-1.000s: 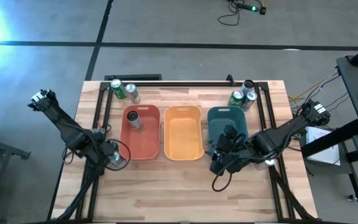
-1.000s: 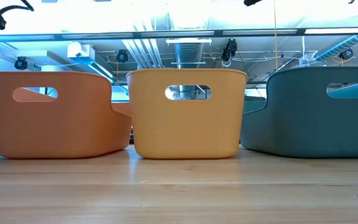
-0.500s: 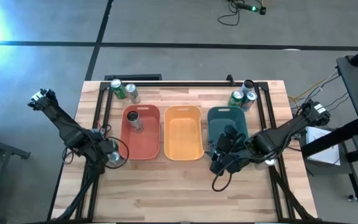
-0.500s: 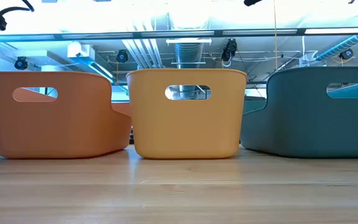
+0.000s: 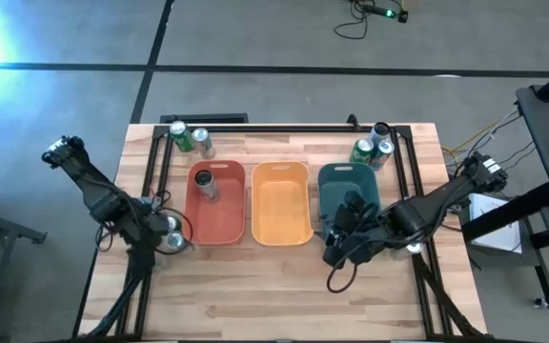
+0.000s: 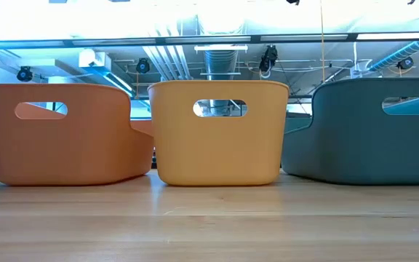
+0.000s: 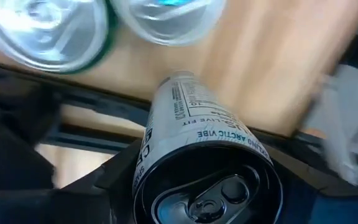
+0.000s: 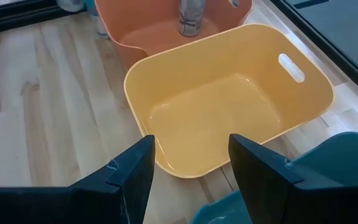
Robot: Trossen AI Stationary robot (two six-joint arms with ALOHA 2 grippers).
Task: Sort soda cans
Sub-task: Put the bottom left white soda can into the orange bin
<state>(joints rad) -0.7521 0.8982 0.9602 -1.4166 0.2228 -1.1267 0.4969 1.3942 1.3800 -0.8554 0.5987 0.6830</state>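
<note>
Soda cans are what I am sorting, and my left gripper [image 7: 197, 180] is closed on one of them. It is a silver-white can [image 7: 194, 149] with small printed words on its side. Its dark fingers hug the can on both sides, close to the top end with the pull tab. In the left wrist view the can's long side runs straight away from the wrist, with the tab end toward the camera and the bottom end pointing away.

From above, my left gripper [image 5: 165, 235] sits near the left edge of the table [image 5: 284, 305], just to the left of the red bin [image 5: 229, 224]. I cannot tell from up there if the can stands straight or leans.

The red bin is the nearest bin to this can. It has one dark can [image 5: 204, 184] standing in its far end. The orange bin [image 5: 280, 205] next to it holds no cans. The teal bin [image 5: 335, 181] is on the right.

My right gripper [image 8: 188, 177] waits over the near end of the teal bin, fingers spread wide, holding nothing.

More cans wait at the far left corner [image 5: 189, 138] and far right corner [image 5: 372, 147].

My left arm is the closer one for the red bin.
</note>
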